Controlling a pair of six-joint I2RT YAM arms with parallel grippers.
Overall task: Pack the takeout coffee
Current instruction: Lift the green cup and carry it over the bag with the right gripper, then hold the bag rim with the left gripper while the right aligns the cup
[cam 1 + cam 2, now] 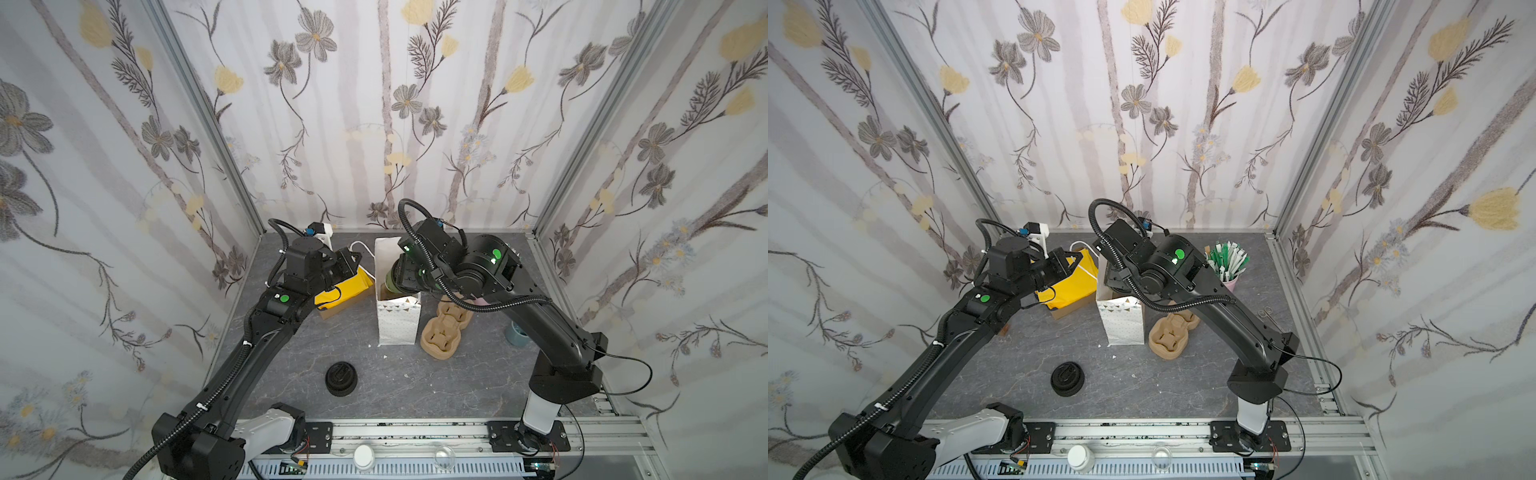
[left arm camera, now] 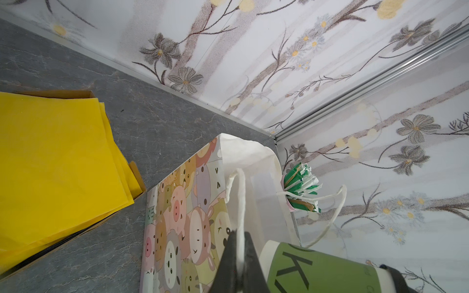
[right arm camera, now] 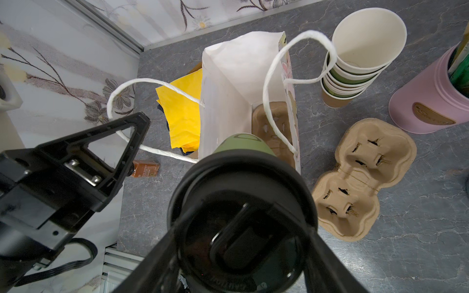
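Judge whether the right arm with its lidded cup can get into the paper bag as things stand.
Probably yes. The right gripper holds the takeout coffee above the open paper bag; the left gripper pinches one handle aside; the other handle loops over the mouth and might snag.

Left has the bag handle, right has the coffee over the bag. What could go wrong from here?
The loose handle loops across the mouth of the bag, right by the coffee cup; it may snag the cup or the right gripper going down.
The left gripper pinches only the other handle, so the narrow bag could sway or tip if bumped.
The cup might miss a well of the carrier inside and topple.
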